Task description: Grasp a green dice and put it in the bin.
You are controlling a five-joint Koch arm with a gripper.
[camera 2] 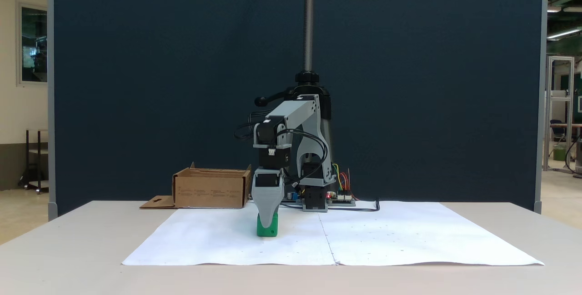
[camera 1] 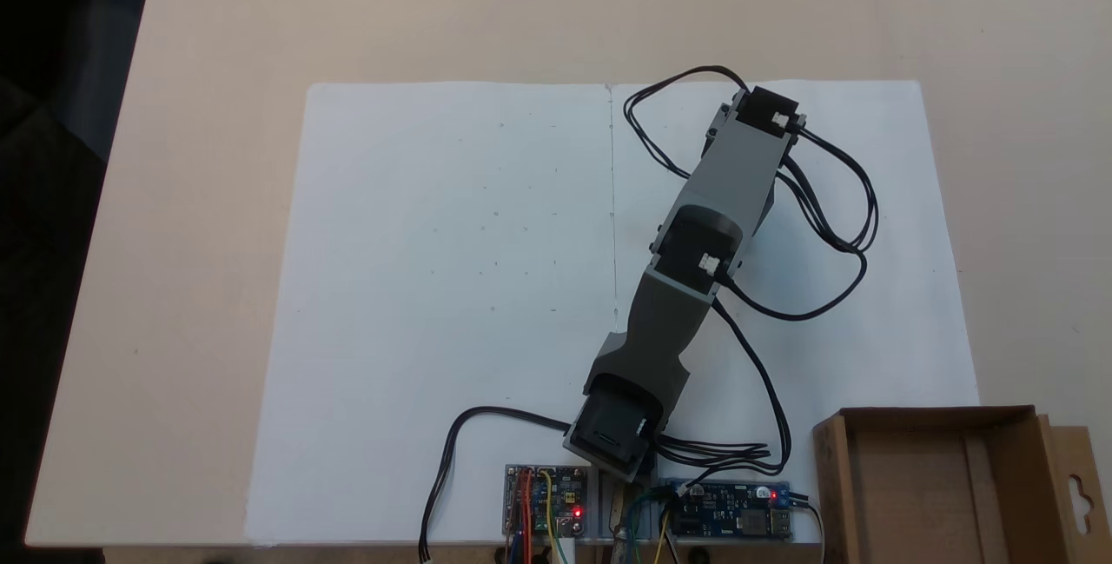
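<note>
Grey end effector (camera 2: 267,223) lowered onto small bright green plastic dice (camera 2: 267,228) on white paper sheet (camera 2: 386,240), positioned for grasp; jaw state indiscernible. Brown cardboard bin (camera 1: 938,486) waits near base.

Beige table (camera 1: 200,199), two white paper sheets (camera 1: 452,286) laid side by side on it, two circuit boards (camera 1: 546,500) with lit red LEDs at its edge, dark blue partition (camera 2: 159,81) behind, threaded metal pole (camera 2: 309,17) rising upright.

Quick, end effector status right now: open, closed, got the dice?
End effector: down over the green dice on the white paper; one jaw faces the camera, so open or closed cannot be told.
</note>
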